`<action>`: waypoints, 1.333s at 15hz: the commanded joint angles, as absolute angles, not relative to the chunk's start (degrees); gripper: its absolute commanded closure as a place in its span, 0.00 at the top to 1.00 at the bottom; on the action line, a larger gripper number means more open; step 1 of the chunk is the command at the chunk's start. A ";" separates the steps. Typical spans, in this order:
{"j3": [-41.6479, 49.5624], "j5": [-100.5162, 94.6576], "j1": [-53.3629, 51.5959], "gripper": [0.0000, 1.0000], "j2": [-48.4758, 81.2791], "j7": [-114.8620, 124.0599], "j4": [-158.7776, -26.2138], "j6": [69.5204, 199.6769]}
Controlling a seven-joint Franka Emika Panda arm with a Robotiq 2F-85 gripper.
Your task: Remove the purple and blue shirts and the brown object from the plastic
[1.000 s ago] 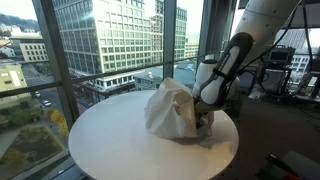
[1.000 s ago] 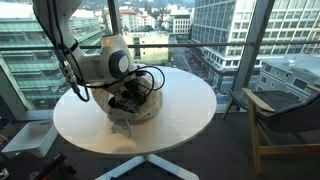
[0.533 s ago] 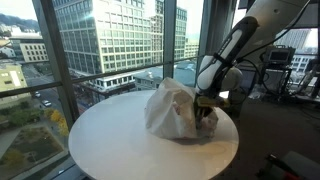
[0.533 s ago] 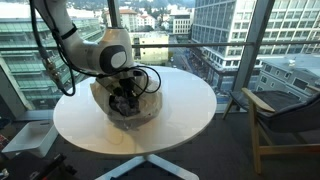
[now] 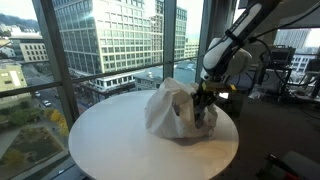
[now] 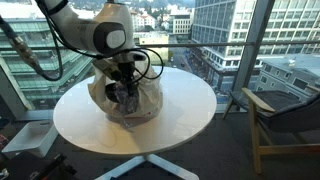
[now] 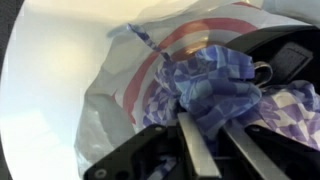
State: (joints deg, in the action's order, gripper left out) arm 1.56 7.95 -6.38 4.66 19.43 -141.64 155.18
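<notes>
A white plastic bag [image 5: 172,108] with red print lies on the round white table [image 5: 120,145]; it also shows in an exterior view [image 6: 120,95] and in the wrist view [image 7: 110,95]. My gripper [image 7: 215,140] is shut on a blue checked shirt [image 7: 215,80] and holds it lifted at the bag's mouth. In both exterior views the gripper [image 5: 205,100] [image 6: 128,92] hangs just over the bag's opening. A purple checked shirt [image 7: 295,105] lies to the right inside the bag. The brown object is hidden.
Floor-to-ceiling windows [image 5: 100,40] stand behind the table. A chair [image 6: 285,115] stands beside the table. Lab equipment [image 5: 280,65] sits behind the arm. The table's edge [image 6: 150,150] runs wide round the bag.
The arm has risen from inside the bag, drawing the gripper and the blue shirt upward out of the opening.
</notes>
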 commanded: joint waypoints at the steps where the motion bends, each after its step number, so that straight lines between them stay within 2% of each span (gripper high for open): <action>1: -0.34 9.06 -5.15 0.12 -8.37 16.91 -144.32 147.90; 8: -2.57 3.38 -1.28 0.12 -26.11 22.32 -141.17 129.26; 13: -2.06 1.10 2.62 0.12 -24.35 21.57 -137.94 112.06; 16: -3.82 -5.76 5.73 0.12 -22.26 26.77 -137.50 108.08; 20: -3.75 -16.57 9.81 0.13 -21.48 35.43 -136.55 109.15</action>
State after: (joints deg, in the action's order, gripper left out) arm -2.88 -11.04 6.63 -22.07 29.95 -139.60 110.50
